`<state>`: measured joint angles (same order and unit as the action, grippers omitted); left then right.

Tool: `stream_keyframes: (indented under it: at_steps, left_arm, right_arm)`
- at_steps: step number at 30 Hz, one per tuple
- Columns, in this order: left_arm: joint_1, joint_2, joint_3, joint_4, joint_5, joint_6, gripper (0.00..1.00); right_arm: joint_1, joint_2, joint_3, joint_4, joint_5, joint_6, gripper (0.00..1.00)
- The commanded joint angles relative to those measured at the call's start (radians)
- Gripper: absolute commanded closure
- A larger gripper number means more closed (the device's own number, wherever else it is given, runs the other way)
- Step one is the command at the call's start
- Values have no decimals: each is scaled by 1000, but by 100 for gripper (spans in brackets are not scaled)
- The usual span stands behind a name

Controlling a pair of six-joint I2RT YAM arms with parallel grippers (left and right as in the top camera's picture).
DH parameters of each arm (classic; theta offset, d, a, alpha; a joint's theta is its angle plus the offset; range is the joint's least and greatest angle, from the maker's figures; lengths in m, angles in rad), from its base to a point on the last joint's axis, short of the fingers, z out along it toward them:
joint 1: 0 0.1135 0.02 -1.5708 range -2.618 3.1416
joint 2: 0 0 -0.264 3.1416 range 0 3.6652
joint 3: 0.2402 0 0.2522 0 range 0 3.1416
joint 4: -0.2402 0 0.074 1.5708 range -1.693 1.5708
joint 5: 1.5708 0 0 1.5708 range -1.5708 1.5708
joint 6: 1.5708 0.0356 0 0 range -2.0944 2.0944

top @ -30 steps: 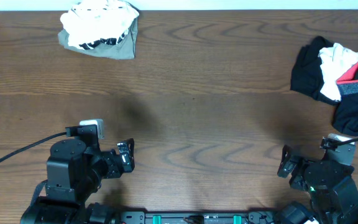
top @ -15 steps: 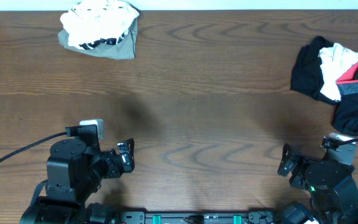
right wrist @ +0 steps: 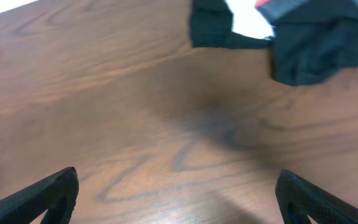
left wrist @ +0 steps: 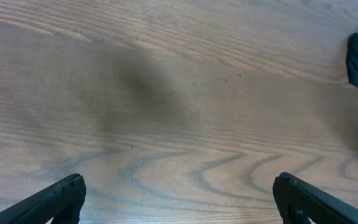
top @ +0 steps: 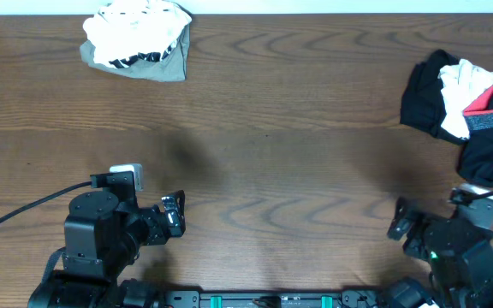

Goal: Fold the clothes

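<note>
Black, white and red clothes (top: 462,103) lie tangled; right claw (top: 398,222) and left claw (top: 175,213), both spread empty, could snag several

We see a big brown table (top: 272,128) made of wood, with wavy dark lines running all along its top. Along the far edge we see a thin pale strip (top: 332,5), and we cannot tell if it is a wall or the floor. The light is soft, and it leaves a few dim gray shadows (top: 191,162) on the wood.
</note>
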<state>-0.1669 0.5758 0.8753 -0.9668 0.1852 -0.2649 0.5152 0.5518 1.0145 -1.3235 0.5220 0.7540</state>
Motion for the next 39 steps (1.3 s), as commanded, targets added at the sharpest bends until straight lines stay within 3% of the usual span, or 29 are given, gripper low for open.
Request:
stream_keyframes:
  at_steps: [1,7,13,20,39]
  left_arm:
    - [-4,-2,0,3,13,-5,2]
    - [-4,-2,0,3,13,-5,2]
    - [-4,-2,0,3,13,-5,2]
    - [-4,-2,0,3,13,-5,2]
    - [-4,-2,0,3,13,-5,2]
  right_arm:
    - [-145,-10,3,-1,-22,11,1]
    - [-400,-87,2,40,-119,-4,1]
    - [-565,-209,-3,60,-179,-163,1]
    - [-576,-285,-99,203,-193,-255,1]
    - [-574,-547,-747,1032,-452,-352,1]
